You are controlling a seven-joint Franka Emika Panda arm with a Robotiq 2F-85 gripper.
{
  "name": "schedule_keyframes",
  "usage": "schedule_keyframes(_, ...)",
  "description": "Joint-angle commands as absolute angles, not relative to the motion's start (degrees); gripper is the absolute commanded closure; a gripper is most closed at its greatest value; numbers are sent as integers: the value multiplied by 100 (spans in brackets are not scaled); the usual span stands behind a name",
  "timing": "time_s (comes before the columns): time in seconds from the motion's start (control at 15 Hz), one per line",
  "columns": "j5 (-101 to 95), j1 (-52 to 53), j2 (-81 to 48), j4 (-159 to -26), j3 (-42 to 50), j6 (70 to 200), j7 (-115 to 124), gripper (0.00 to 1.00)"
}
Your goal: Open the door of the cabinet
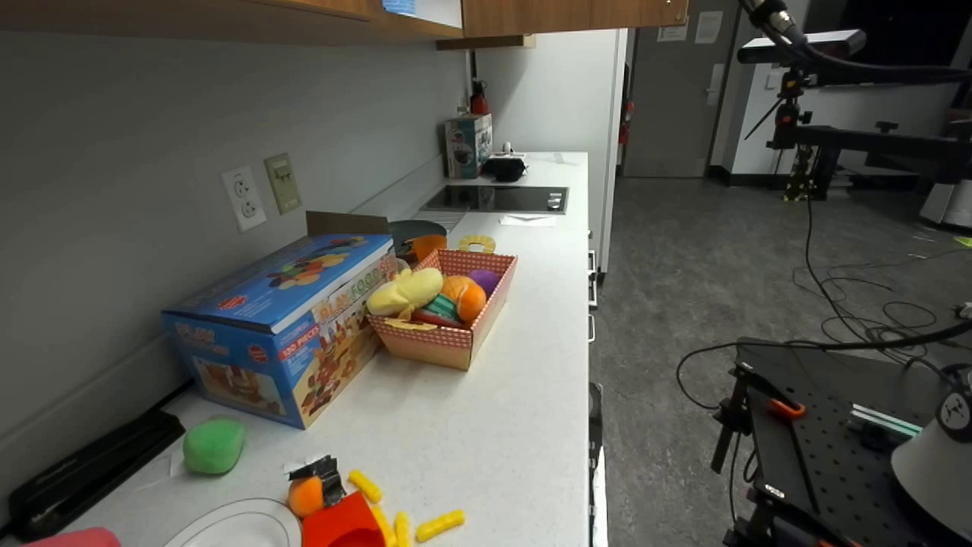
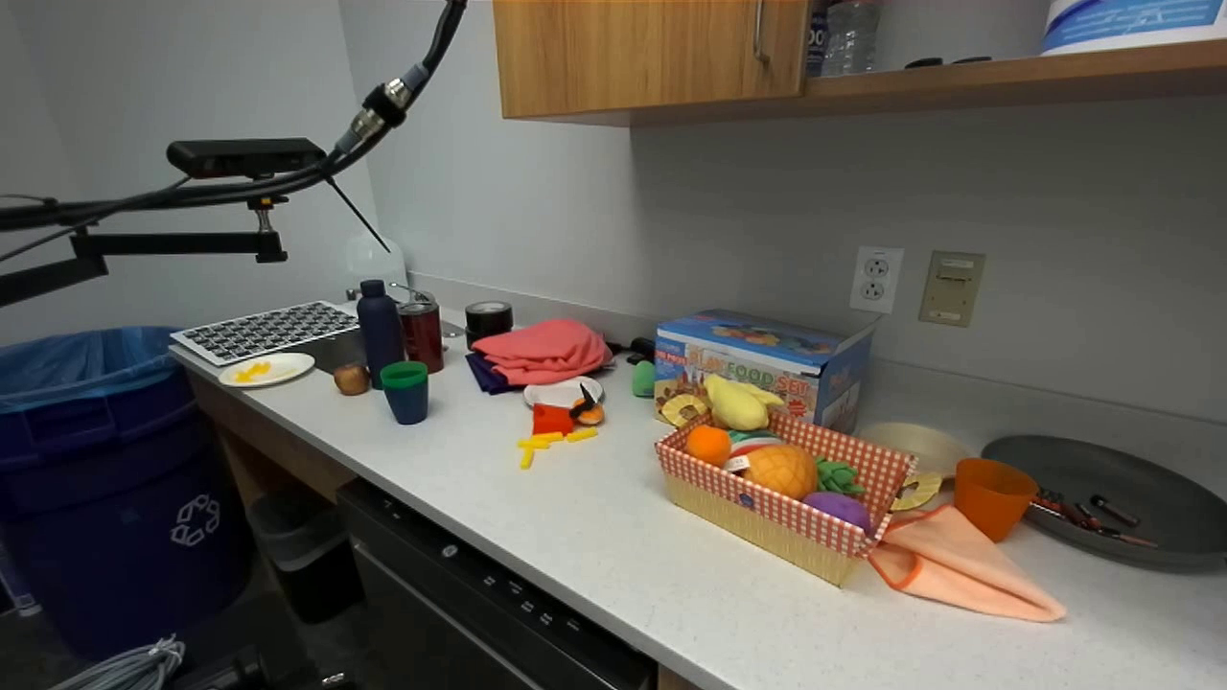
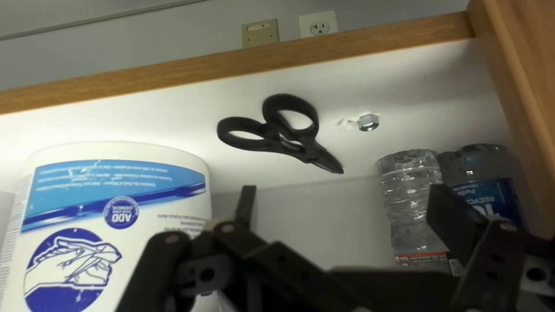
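The wooden cabinet door (image 2: 652, 57) shows in an exterior view at the top, cut off by the frame. It looks shut, with a metal handle (image 2: 759, 34) near its right edge. In an exterior view a wooden panel (image 1: 562, 17) with a small metal piece hangs at the top; I cannot tell whether it is an open door. My gripper (image 3: 342, 212) shows only in the wrist view, open, with nothing between its fingers. It faces an open shelf beside a wooden upright (image 3: 527, 86). No handle shows in the wrist view, which looks upside down.
The shelf holds a white tub (image 3: 117, 234), black scissors (image 3: 295, 134), a metal nut (image 3: 368, 122) and clear bottles (image 3: 414, 195). Below, the counter (image 2: 575, 517) carries a play food box (image 1: 250, 304), a basket of toy food (image 2: 767, 527) and a dark bottle (image 2: 381, 331). Arm cables (image 2: 383, 101) hang nearby.
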State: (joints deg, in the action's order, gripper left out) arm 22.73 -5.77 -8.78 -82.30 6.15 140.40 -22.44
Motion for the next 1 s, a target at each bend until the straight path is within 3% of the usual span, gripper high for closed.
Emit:
schedule_keyframes(0.0,3201,-955,-1217,-7549,265,13501,-2799,0)
schedule_keyframes(0.93,5125,-1440,-1039,-7224,385,10080,-3840,0)
